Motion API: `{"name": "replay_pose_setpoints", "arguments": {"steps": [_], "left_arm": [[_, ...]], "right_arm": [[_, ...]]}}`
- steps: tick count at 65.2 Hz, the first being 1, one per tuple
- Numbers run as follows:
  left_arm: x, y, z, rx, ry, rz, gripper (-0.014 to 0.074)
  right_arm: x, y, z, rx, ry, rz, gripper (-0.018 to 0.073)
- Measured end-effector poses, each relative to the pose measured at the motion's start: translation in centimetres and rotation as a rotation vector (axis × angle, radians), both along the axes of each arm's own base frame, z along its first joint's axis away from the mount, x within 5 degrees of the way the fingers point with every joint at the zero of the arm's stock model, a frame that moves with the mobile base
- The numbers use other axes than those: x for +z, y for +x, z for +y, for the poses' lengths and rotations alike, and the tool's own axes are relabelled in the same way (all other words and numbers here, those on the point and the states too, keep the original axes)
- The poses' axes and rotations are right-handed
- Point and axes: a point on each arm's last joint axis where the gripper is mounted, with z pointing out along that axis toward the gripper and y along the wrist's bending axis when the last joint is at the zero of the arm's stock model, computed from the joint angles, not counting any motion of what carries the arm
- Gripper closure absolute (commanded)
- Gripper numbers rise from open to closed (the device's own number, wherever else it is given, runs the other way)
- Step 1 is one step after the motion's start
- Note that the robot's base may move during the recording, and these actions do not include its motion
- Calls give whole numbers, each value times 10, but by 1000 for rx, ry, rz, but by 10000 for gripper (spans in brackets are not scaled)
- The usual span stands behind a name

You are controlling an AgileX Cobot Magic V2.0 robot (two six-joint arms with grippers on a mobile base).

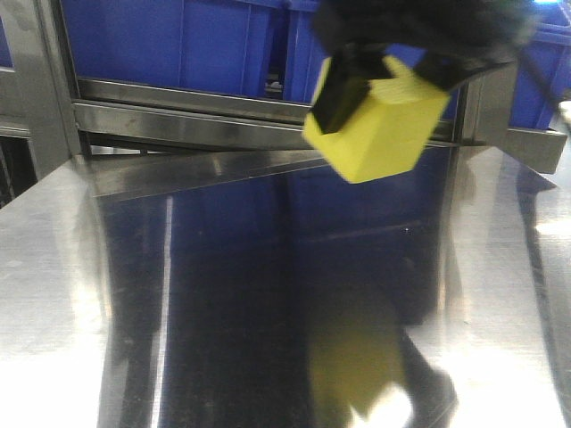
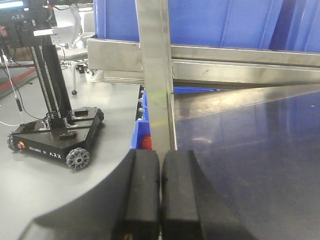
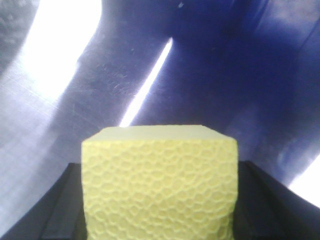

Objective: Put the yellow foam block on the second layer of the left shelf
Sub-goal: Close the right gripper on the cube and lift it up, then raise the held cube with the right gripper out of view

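Polished stainless steel sheet [image 1: 223, 294] mirrors the blue plastic bins [image 1: 178, 40] behind it. We see our right gripper [image 1: 385, 85] clamped on the bright yellow foam block [image 1: 379, 134], a pitted, cell-textured cube held above that sheet. Our left gripper [image 2: 160, 195] presses its smooth black pads together, empty. A black wheeled base [image 2: 55, 135] reads "ARX".

Black jaws clamp yellow block [image 3: 159, 182] both sides, pitted face close up; shiny worktop [image 3: 225, 75] beyond, glare streaks.
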Motion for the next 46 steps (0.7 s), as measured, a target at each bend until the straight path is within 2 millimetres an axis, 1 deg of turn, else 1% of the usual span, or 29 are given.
{"name": "replay_pose_setpoints", "arguments": {"steps": [3, 11, 26, 33, 46], "left_arm": [[0, 0, 0, 0, 0, 0, 460], [0, 0, 0, 0, 0, 0, 460], [0, 0, 0, 0, 0, 0, 459], [0, 0, 0, 0, 0, 0, 460], [0, 0, 0, 0, 0, 0, 460]], "right_arm": [[-1, -8, -8, -5, 16, -20, 251], [-5, -38, -34, -12, 67, -89, 251], [-4, -87, -69, 1, 157, -250, 251], [1, -104, -82, 16, 170, -340, 251], [24, -132, -104, 33, 210, -546, 251]]}}
